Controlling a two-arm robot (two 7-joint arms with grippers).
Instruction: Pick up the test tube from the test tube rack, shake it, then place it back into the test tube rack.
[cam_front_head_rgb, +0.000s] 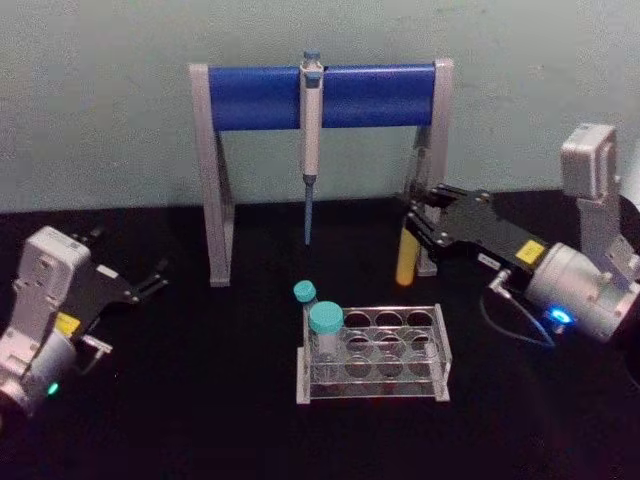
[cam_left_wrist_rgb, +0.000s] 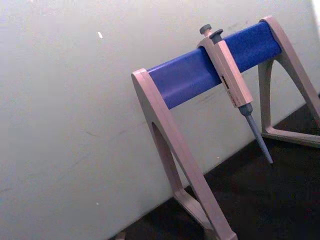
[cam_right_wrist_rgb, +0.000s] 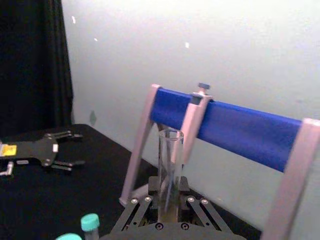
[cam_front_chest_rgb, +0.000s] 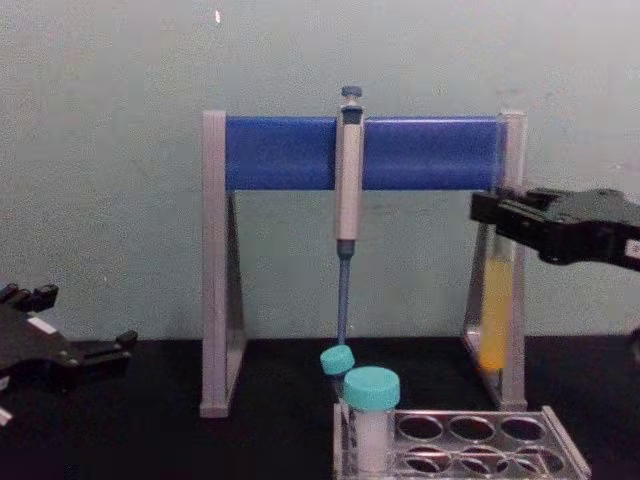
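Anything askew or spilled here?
No spill. The rear teal-capped tube at the back left corner of the test tube rack leans, cap tilted; the front teal-capped tube stands upright. Right gripper holds the test tube upright by the stand; left gripper parked left.

Lab bench: pipette (cam_front_head_rgb: 311, 130) hung on stand (cam_front_head_rgb: 250, 97), capped tubes (cam_front_head_rgb: 326, 320) in test tube rack (cam_front_head_rgb: 441, 365).

1. One test tube (cam_front_head_rgb: 406, 258).
2. One test tube rack (cam_front_head_rgb: 380, 390).
3. Two teal-capped tubes: the rear capped tube (cam_front_head_rgb: 305, 292) and the front capped tube (cam_front_head_rgb: 326, 320).
4. One pipette (cam_front_head_rgb: 311, 130).
5. One blue-barred stand (cam_front_head_rgb: 370, 95).
6. Two grippers: the left gripper (cam_front_head_rgb: 158, 280) and the right gripper (cam_front_head_rgb: 412, 215).
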